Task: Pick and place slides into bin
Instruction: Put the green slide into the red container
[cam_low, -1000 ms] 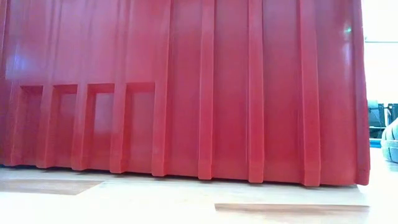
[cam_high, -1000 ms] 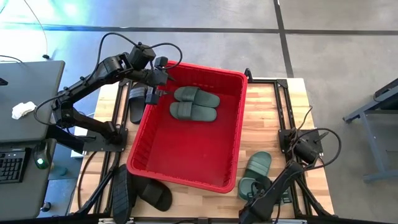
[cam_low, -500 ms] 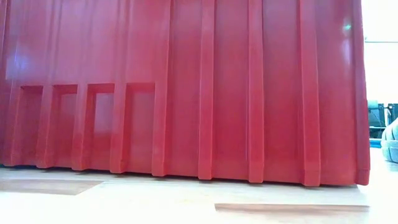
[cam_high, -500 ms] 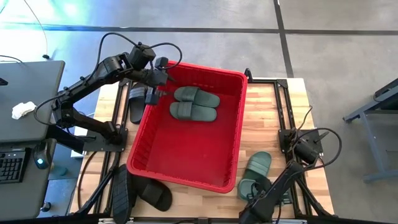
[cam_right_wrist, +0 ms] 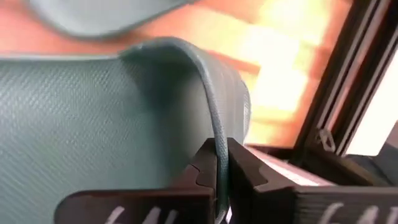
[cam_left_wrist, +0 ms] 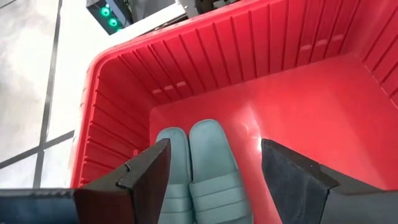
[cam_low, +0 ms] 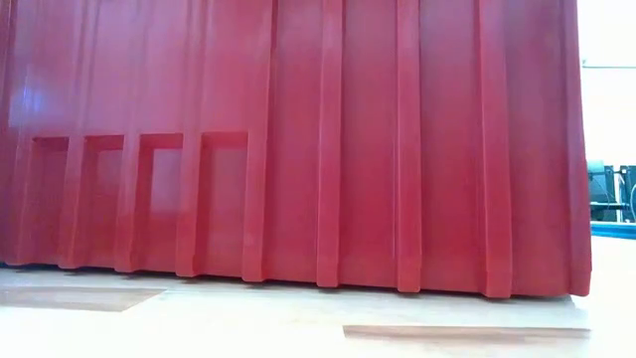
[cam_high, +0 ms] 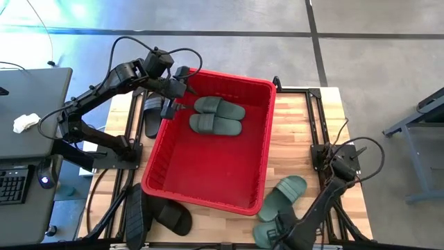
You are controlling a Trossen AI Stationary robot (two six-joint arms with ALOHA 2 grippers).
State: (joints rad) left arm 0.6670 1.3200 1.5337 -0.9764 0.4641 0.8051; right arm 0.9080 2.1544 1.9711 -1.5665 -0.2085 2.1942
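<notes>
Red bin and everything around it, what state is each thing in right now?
Bin: holds two green slides.
Right gripper: shut on a green slide's edge.
Another green slide: on the table.
Black slides: outside the bin.
Left gripper: open, empty, above the bin.

Green slides (cam_high: 217,116): four. Black slides (cam_high: 163,215): three visible. Bin (cam_high: 208,182): one.

The large red ribbed plastic bin (cam_high: 208,160) looks smooth and slightly glossy. The dark green rubber slides (cam_left_wrist: 205,171) inside it are matt; the one (cam_right_wrist: 93,124) in the right gripper, outside the bin, shows a fine woven-like texture. The pale wooden worktop (cam_high: 295,132) shows plank grain.
</notes>
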